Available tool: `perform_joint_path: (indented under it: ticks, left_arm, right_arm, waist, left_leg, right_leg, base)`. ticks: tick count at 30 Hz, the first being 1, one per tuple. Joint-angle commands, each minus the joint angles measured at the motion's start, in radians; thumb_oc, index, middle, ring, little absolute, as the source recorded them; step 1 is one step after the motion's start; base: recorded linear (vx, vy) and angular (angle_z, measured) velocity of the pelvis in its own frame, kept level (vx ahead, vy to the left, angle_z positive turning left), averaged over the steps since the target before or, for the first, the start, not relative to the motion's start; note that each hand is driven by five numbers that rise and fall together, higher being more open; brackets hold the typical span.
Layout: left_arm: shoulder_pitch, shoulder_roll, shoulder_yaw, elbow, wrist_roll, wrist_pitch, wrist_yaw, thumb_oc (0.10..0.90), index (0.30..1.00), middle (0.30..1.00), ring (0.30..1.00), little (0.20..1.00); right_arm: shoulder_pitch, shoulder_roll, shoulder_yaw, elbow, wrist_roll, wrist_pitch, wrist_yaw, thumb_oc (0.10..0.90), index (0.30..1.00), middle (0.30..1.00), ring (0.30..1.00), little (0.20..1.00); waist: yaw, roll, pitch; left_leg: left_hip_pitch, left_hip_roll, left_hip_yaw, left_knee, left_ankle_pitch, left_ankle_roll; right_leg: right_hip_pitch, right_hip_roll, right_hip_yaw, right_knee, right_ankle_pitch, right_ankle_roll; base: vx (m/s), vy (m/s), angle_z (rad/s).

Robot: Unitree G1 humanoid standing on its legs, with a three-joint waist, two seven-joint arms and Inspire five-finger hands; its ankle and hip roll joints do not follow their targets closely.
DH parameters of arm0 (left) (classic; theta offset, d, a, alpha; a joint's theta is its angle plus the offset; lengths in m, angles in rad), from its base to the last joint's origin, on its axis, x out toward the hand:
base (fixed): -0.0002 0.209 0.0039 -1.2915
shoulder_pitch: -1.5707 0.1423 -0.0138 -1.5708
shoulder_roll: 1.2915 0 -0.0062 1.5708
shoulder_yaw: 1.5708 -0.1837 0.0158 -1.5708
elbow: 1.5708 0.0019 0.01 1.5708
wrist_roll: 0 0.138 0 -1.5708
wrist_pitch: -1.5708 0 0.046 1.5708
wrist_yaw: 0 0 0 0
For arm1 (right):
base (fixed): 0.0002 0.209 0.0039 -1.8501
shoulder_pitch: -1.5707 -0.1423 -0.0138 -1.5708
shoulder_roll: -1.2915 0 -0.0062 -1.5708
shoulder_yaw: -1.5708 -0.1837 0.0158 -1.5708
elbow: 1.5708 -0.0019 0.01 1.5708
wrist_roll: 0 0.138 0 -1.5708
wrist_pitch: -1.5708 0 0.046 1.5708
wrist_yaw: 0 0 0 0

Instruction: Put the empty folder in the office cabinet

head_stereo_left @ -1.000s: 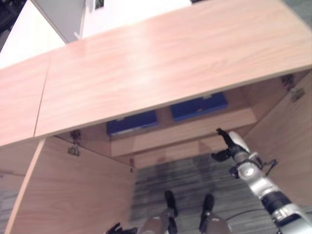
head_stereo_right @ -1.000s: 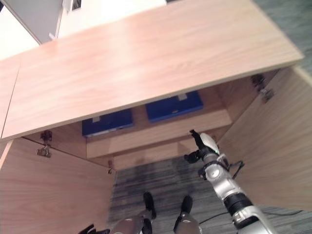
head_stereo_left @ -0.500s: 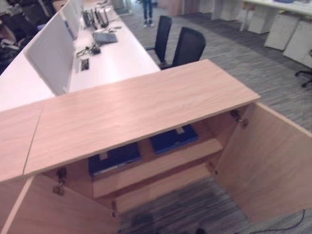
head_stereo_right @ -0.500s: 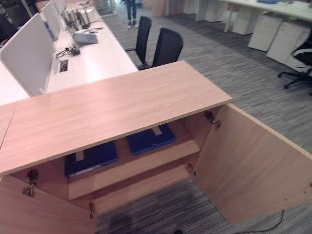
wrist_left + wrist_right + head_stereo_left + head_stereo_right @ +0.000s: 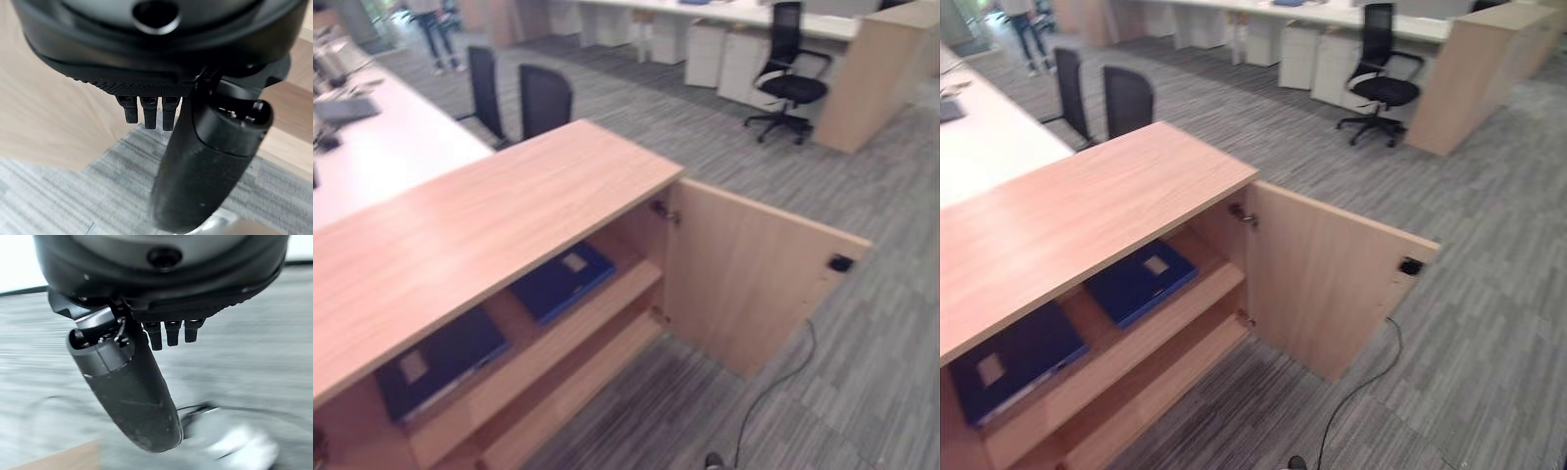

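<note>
Both hands hold nothing. The left hand hangs over grey carpet beside a wooden panel, thumb straight, fingers extended side by side. The right hand hangs over carpet too, fingers straight and thumb out.

The cabinet stands open in light wood, its right door swung wide towards the carpet. On the upper shelf lie two dark blue folders, flat, each with a pale label on its cover. The left folder sits near the shelf's front edge, its long axis running along the shelf. The right folder lies apart from it, nearer the door hinge, lined up with it so its long axis runs along the shelf too. Nothing lies on the lower shelf where it shows.

Behind the cabinet two dark chairs stand beside a white desk. Farther off stands a swivel chair by a wooden unit, and a person's legs show at the far left.
</note>
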Motion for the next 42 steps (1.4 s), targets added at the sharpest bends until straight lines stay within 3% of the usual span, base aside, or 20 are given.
perform_joint_path:
  ticks: [1,5,11,19,24,28,33,42]
  left_arm:
    - [-0.103,-0.04,-0.013,0.01,0.045,-0.035,-0.022,0.8,0.9,0.9,0.9,0.9]
    - [-0.126,-0.043,-0.031,-0.017,0.025,-0.037,-0.028,0.8,0.9,0.9,0.9,0.9]
    - [-0.157,-0.046,-0.09,-0.057,0.019,-0.038,-0.039,0.8,0.9,0.9,0.9,0.9]
    - [-0.098,-0.024,0.093,0.004,-0.194,-0.003,-0.08,0.8,0.9,0.9,0.9,0.9]
    - [-0.078,-0.02,0.122,0.01,-0.257,0.0,-0.093,0.8,0.9,0.9,0.9,0.9]
    - [-0.087,-0.019,0.112,0.003,-0.279,-0.003,-0.097,0.8,0.9,0.9,0.9,0.9]
    - [-0.087,-0.019,0.102,0.004,-0.288,0.001,-0.115,0.8,0.9,0.9,0.9,0.9]
    - [-0.082,-0.021,0.084,0.011,-0.329,-0.002,-0.126,0.8,0.9,0.9,0.9,0.9]
  right_arm:
    - [-0.067,-0.13,-0.032,-0.109,-0.079,-0.087,-0.049,0.8,0.9,0.9,0.9,0.9]
    - [-0.119,-0.264,-0.032,-0.24,-0.185,-0.095,-0.067,0.8,0.9,0.9,0.9,0.9]
    - [-0.209,-0.42,-0.02,-0.358,-0.234,-0.111,-0.065,0.8,0.9,0.9,0.9,0.9]
    - [-0.322,-0.527,0.114,-0.453,-0.265,-0.104,0.056,0.8,0.9,0.9,0.9,0.9]
    - [-0.42,-0.567,0.235,-0.445,-0.306,-0.093,0.103,0.8,0.9,0.9,0.9,0.9]
    - [-0.524,-0.581,0.39,-0.462,-0.31,-0.088,0.186,0.8,0.9,0.9,0.9,0.9]
    - [-0.579,-0.596,0.5,-0.499,-0.282,-0.093,0.269,0.8,0.9,0.9,0.9,0.9]
    - [-0.708,-0.507,0.575,-0.433,-0.214,-0.096,0.265,0.8,0.9,0.9,0.9,0.9]
  waist:
    - [-0.013,-0.022,0.013]
    - [-0.013,-0.017,0.008]
    - [0.005,-0.019,0.007]
    - [0.06,-0.04,0.008]
    - [0.085,-0.048,0.014]
    - [0.099,-0.042,0.01]
    - [0.106,-0.038,0.001]
    - [0.124,-0.041,-0.02]
  left_leg:
    - [0.083,-0.048,-0.059,0.0,-0.164,0.028]
    - [0.099,-0.006,-0.062,0.0,-0.145,0.002]
    - [0.118,0.047,-0.064,0.001,-0.107,-0.033]
    - [0.115,0.097,-0.085,0.074,-0.093,-0.065]
    - [0.098,0.118,-0.107,0.109,-0.069,-0.08]
    - [0.103,0.131,-0.114,0.079,0.014,-0.107]
    - [0.106,0.137,-0.119,0.055,0.052,-0.122]
    - [0.115,0.142,-0.13,0.033,0.079,-0.127]
  right_leg:
    - [-0.019,0.024,0.001,-0.02,0.012,0.011]
    - [-0.002,0.058,-0.009,-0.008,-0.026,-0.015]
    - [0.028,0.107,-0.026,-0.011,-0.07,-0.05]
    - [0.088,0.158,-0.053,-0.041,-0.113,-0.092]
    - [0.105,0.17,-0.076,-0.042,-0.129,-0.11]
    - [0.114,0.182,-0.098,-0.042,-0.141,-0.123]
    - [0.119,0.19,-0.109,-0.042,-0.15,-0.131]
    - [0.128,0.199,-0.114,-0.042,-0.154,-0.141]
  base:
    - [0.14,-0.319,-1.09]
    - [0.1,-0.26,-0.06]
    - [0.05,-0.215,0.12]
    - [0.05,-0.194,0.08]
    - [0.02,-0.127,0.17]
    - [0.02,-0.064,0.22]
    - [0.0,-0.024,0.01]
    - [0.0,-0.005,-0.04]
